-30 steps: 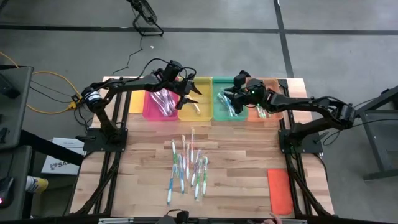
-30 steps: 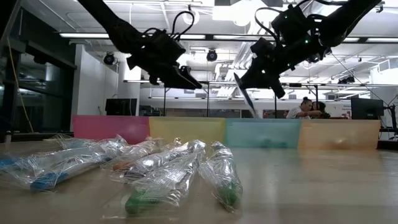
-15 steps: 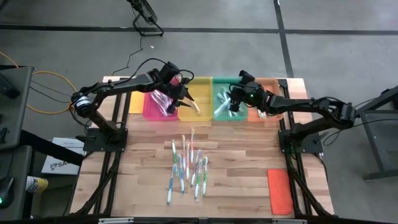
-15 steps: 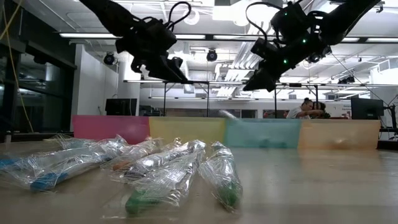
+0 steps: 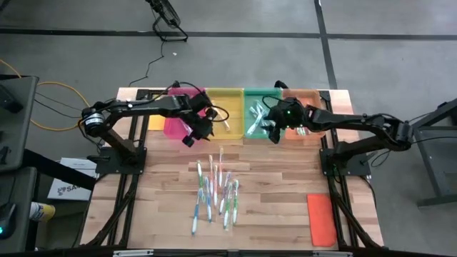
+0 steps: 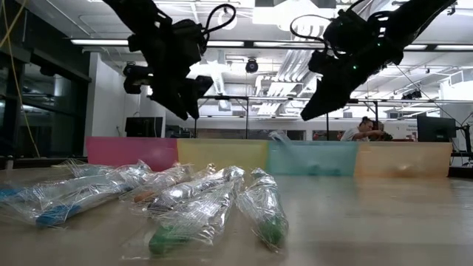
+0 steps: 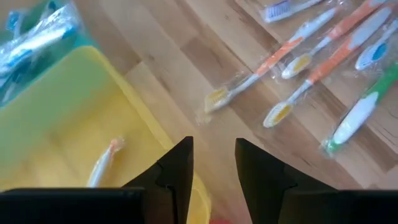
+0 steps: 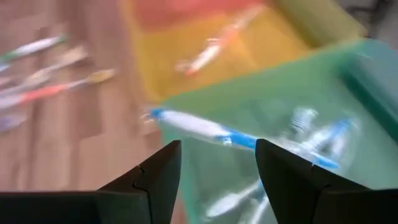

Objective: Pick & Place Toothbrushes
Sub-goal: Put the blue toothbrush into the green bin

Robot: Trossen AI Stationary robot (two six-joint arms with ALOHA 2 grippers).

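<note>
While toothbrushes (image 5: 216,191) litter table (image 5: 285,185) | both fingers apart, empty | orange lid (image 5: 322,218) aside

Around your wooden table (image 5: 285,178) you have a grey concrete floor (image 5: 235,64) crossed by dark lines, with yellow cable (image 5: 53,100) at left. Beyond it, ceiling strip lights (image 6: 111,42) glow, and what may be two people (image 6: 367,130) sit far right.

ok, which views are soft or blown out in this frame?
Right wrist view: heavy motion blur, the toothbrush over the green tray smeared. Left wrist view: slightly soft, the toothbrushes on the wood still readable. Low view: bright ceiling lights backlight both arms into silhouettes; glare on the wrapped toothbrushes. High view: even and sharp.
</note>
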